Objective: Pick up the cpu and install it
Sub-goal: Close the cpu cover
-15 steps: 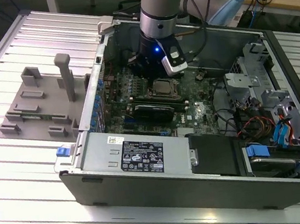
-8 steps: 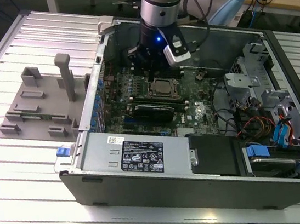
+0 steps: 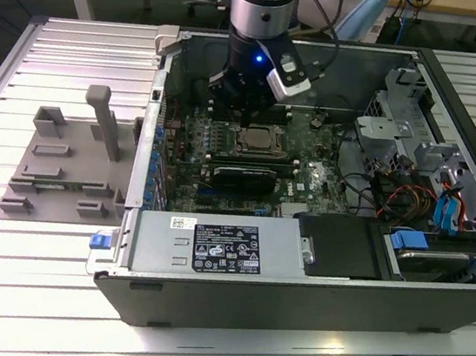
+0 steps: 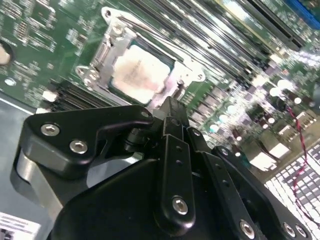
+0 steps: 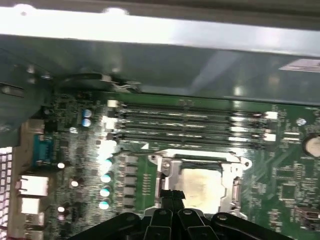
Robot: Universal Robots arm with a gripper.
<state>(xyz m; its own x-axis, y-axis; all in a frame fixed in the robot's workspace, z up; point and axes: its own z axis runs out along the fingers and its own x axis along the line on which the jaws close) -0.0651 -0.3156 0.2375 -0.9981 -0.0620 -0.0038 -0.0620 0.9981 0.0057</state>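
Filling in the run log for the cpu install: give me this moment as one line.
cpu: lying in motherboard socket | gripper: shut, empty, above the cpu's edge | scene: open computer case

My black claw (image 4: 170, 107) looks like satin-finish metal, with shiny steel screw heads. The pinkish-silver square metal-topped cpu (image 4: 137, 75) is dull and smudgy, nowhere near polished. The green circuit board (image 4: 40, 45) is glossy, the ribbed silver metal table (image 3: 41, 283) has a soft sheen, and the grey plastic fixture (image 3: 80, 177) is plain matt.
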